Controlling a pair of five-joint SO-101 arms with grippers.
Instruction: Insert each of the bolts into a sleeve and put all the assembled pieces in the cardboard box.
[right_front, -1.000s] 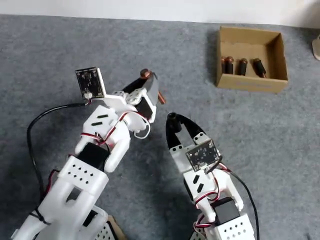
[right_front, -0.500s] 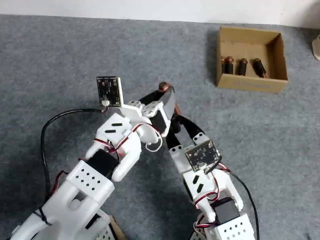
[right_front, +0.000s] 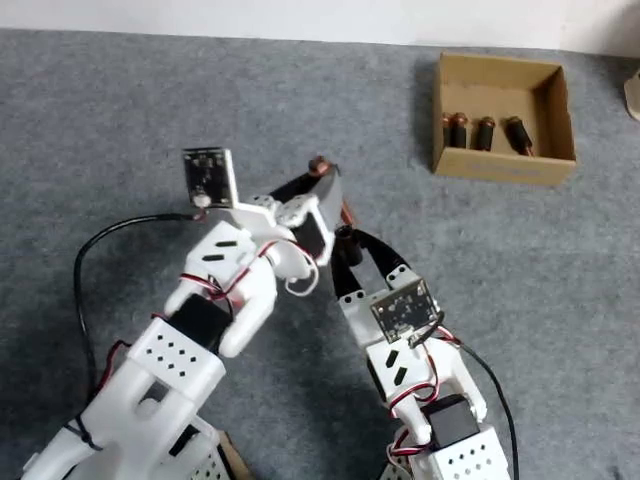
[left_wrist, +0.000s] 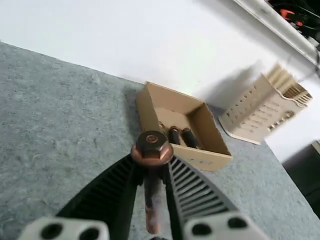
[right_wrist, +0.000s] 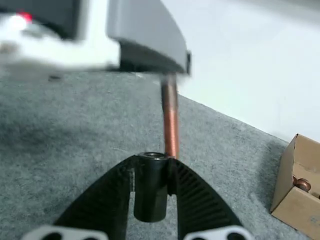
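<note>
Bolt (left_wrist: 151, 146): copper-coloured, hex head; clamped just under head by left gripper (left_wrist: 152, 162), mid-worktop, shank tip at mouth of sleeve (right_wrist: 150, 192).
Sleeve: black, pinched by right gripper (right_wrist: 151, 165).
Both likely rigid, light, smooth, slip-prone; hold shank high, sleeve mid-body.
Cardboard box (right_front: 500, 168): far right corner, four assembled pieces (right_front: 484, 132) inside.

In the right wrist view the bolt (right_wrist: 170, 117) loses its head behind the blurred left arm (right_wrist: 140, 35). Whether its tip sits inside the sleeve (right_wrist: 150, 192) cannot be told. The box (right_wrist: 299, 192) is cut by the edge. From above, a pale rack (right_front: 633, 95) at 2 o'clock is cropped.
</note>
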